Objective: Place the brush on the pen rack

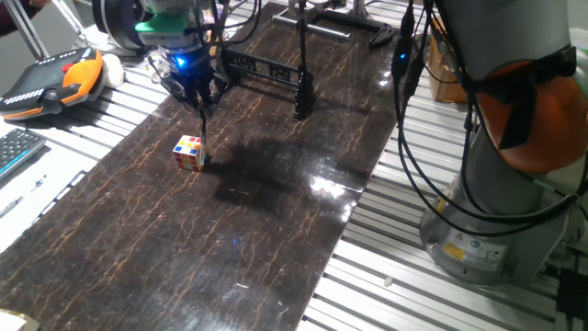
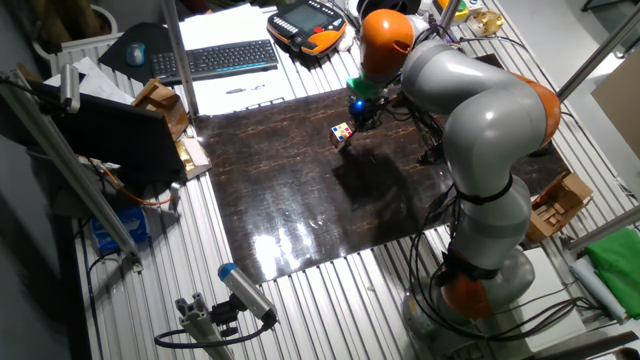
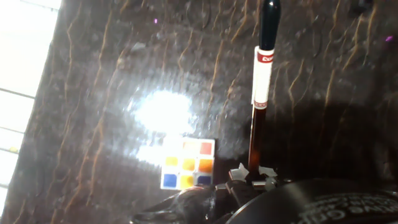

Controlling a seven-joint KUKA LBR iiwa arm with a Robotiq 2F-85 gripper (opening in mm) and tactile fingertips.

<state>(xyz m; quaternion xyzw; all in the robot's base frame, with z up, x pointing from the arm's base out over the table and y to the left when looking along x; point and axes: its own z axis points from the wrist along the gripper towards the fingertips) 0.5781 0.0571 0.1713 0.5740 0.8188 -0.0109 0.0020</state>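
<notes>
Counting what sits on the dark marbled counter (image 1: pixel 276 230), I find one brush (image 3: pixel 260 93), one pen rack (image 1: pixel 262 66), one puzzle cube (image 1: pixel 190 153) and one taller black pole stand (image 1: pixel 301 69). My single gripper (image 1: pixel 204 108) is clenched on the brush: in the hand view the shaft rises straight out from between the fingertips (image 3: pixel 239 172), brown near the grasp, then a white band with red markings, then a dark end pointing away from the camera. From the fixed view on the arm's base side the brush hangs roughly upright below the gripper, above the counter near the middle of its left edge, with the cube just beside and below it; I cannot tell whether the brush end touches the surface. The pen rack stands along the far edge of the counter, behind the gripper, a low black frame with nothing resting on its bar as far as I can see. The pole stand rises just to the right of it. In the other fixed view the cube (image 2: pixel 342 134) shows near the gripper (image 2: pixel 362 118), while the rack is hidden behind the arm. Beyond the counter's left edge lie one keyboard (image 2: pixel 215 58) and one orange teach pendant (image 1: pixel 55 81).
</notes>
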